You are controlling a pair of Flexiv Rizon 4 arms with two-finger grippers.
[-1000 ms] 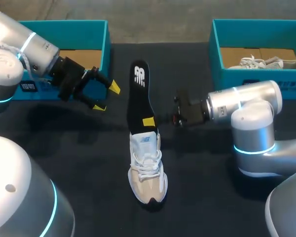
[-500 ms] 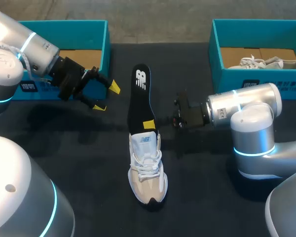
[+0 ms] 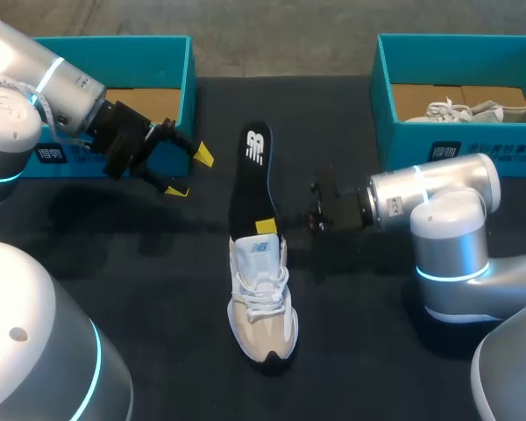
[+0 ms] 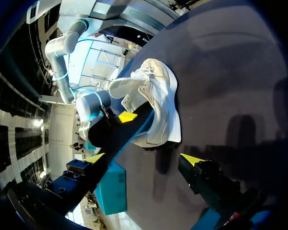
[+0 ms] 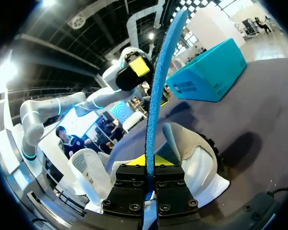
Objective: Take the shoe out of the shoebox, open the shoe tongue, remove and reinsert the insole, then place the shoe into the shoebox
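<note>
The right pincer (image 3: 265, 227) is pinching the insole (image 3: 252, 180) by its edge at the heel of the shoe (image 3: 261, 298) on the bench (image 3: 158, 289), likely steering it through the collar. The left pincer (image 3: 190, 173) is hovering spread, well left of the shoe.

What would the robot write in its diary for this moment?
step: insole handling | right gripper: shut on insole, at sneaker's opening | left gripper: open, near left shoebox | sneaker: on table
</note>
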